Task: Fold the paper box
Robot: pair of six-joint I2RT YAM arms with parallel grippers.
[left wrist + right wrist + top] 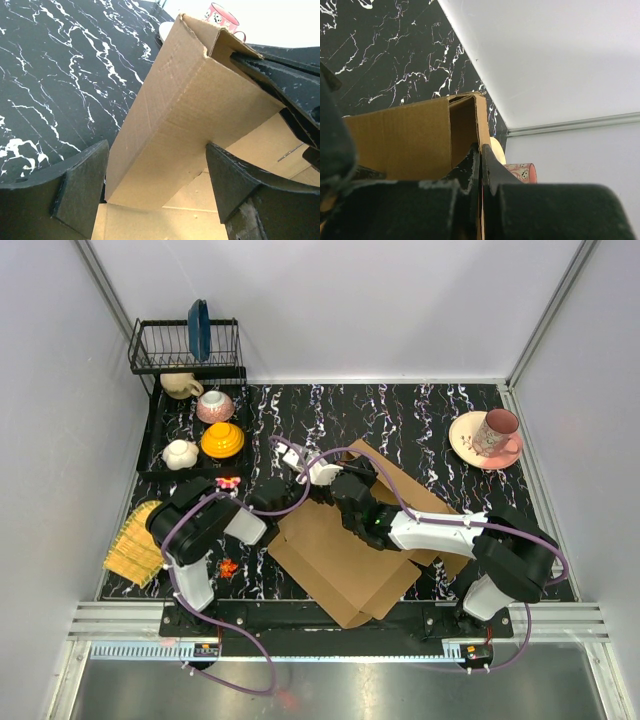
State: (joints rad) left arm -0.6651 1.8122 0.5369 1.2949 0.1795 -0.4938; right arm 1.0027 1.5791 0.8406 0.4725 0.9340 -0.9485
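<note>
The paper box [345, 555] is a brown cardboard sheet lying flat at the table's front middle, with one long flap folded up into a hollow wall. In the left wrist view that wall [190, 105] rises between the wide-apart fingers of my left gripper [156, 150], which is open; it sits at the sheet's far edge in the top view [332, 472]. My right gripper [352, 490] is shut on the wall's thin upright edge [482, 120], with its fingertips [481, 150] pinched together, and it shows in the left wrist view [280, 75].
A pink mug [498, 430] on a saucer stands at the far right. At the far left, a black rack [185, 345] holds a blue plate, with cups and bowls [215, 425] on a tray. A yellow woven mat [135, 540] lies at the left.
</note>
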